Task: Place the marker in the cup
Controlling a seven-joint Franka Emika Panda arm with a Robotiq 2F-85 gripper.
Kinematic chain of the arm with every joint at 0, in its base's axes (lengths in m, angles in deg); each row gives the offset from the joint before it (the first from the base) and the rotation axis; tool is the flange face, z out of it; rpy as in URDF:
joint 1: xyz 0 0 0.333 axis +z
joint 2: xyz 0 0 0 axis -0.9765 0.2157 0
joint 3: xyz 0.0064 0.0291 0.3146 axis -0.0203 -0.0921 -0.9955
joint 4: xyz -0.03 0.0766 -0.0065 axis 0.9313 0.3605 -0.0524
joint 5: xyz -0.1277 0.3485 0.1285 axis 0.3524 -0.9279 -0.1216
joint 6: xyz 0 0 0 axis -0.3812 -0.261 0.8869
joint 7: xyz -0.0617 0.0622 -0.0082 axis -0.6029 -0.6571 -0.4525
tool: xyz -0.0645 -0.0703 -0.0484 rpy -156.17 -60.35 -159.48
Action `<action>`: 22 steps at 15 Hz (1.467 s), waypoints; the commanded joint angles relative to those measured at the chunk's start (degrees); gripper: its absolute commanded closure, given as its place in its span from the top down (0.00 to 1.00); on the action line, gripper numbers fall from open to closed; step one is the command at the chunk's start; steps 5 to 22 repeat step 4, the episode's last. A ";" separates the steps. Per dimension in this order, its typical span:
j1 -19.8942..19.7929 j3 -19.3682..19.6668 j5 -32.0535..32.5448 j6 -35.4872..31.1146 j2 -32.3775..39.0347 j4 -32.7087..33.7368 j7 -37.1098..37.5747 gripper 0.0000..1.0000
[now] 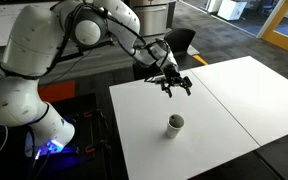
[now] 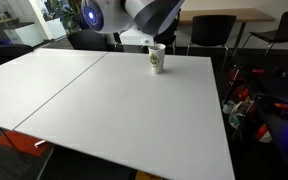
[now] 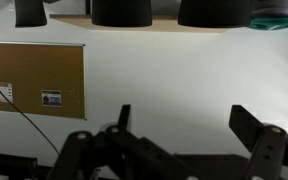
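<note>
The off-white cup (image 1: 175, 123) stands upright on the white table (image 1: 224, 100); it also shows in an exterior view (image 2: 156, 59) near the table's far edge. My gripper (image 1: 178, 89) hangs above the table, beyond the cup and clear of it. In the wrist view its two dark fingers (image 3: 189, 125) are spread wide with only bare white wall between them. The marker shows in no view. I cannot tell whether it lies inside the cup.
Black chairs (image 1: 181, 42) stand behind the table, and more chairs (image 2: 212, 30) show past the cup. A seam (image 1: 216, 102) runs across the tabletop. A brown board (image 3: 34, 75) hangs on the wall in the wrist view. Lit equipment (image 1: 50, 146) sits at the robot's base.
</note>
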 commanded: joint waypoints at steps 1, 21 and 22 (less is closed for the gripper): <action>-0.70 -1.00 0.41 0.53 0.03 0.06 0.09 1.00; -0.71 -1.01 0.47 0.53 0.03 -0.09 0.11 1.00; -0.71 -1.01 0.47 0.53 0.03 -0.09 0.11 1.00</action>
